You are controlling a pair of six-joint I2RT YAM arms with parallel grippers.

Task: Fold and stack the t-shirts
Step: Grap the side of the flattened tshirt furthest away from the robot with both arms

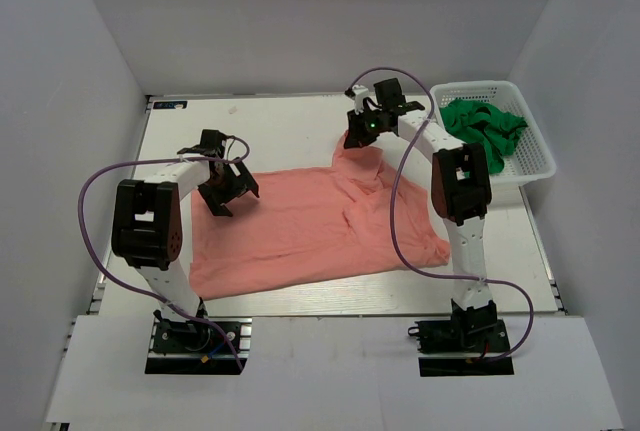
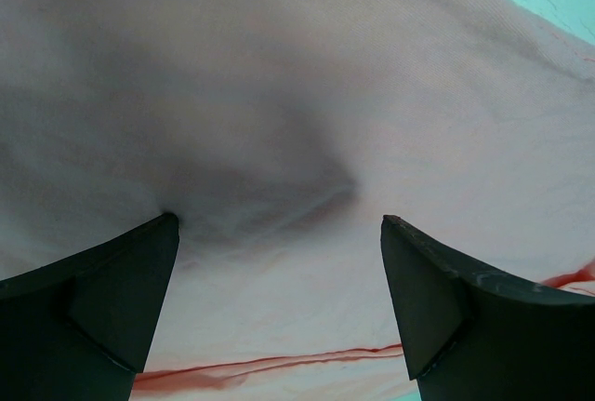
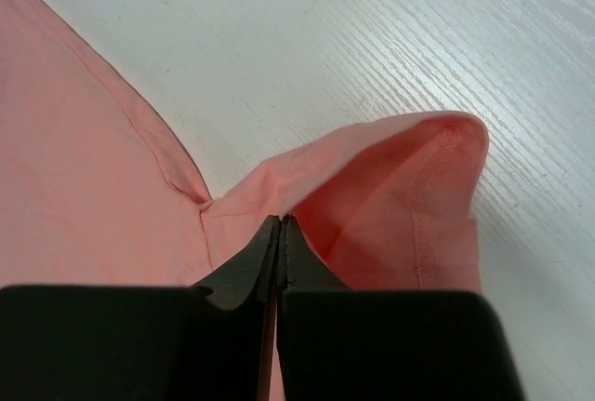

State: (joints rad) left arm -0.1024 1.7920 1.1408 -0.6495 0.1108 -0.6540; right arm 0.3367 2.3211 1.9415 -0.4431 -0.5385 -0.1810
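A salmon-pink t-shirt [image 1: 300, 226] lies spread across the middle of the white table. My left gripper [image 1: 232, 198] hovers open just over its upper left part. In the left wrist view the pink cloth [image 2: 307, 94] fills the picture, with nothing between the fingertips [image 2: 164, 233] of the left gripper [image 2: 279, 226]. My right gripper [image 1: 357, 140] is at the shirt's far edge. In the right wrist view the right gripper [image 3: 281, 220] is shut on a raised fold of the pink sleeve [image 3: 390, 187]. A bright green t-shirt [image 1: 484, 128] lies crumpled in the basket.
A white lattice basket [image 1: 475, 85] stands at the table's far right corner, next to the right arm's elbow. Grey walls close in the table on the left, back and right. Bare white table [image 3: 372, 29] shows beyond the sleeve.
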